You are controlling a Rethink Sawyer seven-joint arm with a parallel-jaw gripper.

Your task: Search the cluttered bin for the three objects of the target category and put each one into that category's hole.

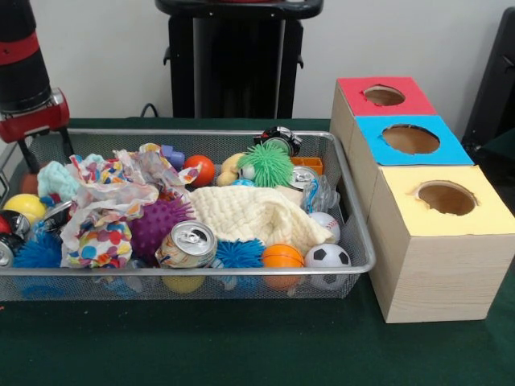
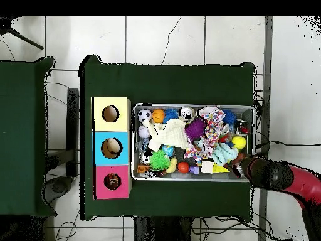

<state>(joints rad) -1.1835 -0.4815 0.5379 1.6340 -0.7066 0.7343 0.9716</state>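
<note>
The bin [image 1: 354, 269] is a silver wire-mesh basket full of clutter; it also shows in the overhead view [image 2: 196, 179]. The hole [image 1: 384, 95] with the red surround is on the farthest wooden box; it also shows in the overhead view [image 2: 111, 181]. My gripper [image 1: 47, 159] hangs over the bin's far left corner, with two dark fingers apart and nothing between them. In the overhead view the gripper [image 2: 241, 163] is at the bin's lower right corner. In the bin lie a soda can [image 1: 187, 244], a purple spiky ball [image 1: 157, 225], a cream knitted cloth [image 1: 257, 215] and a soccer ball [image 1: 327, 257].
Boxes with a blue-surround hole [image 1: 410, 138] and a yellow-surround hole [image 1: 447, 197] stand right of the bin. Also in the bin: a green spiky ball [image 1: 265, 165], an orange ball [image 1: 201, 169], a small basketball [image 1: 282, 256], a yellow ball [image 1: 24, 207], patterned cloth [image 1: 105, 209].
</note>
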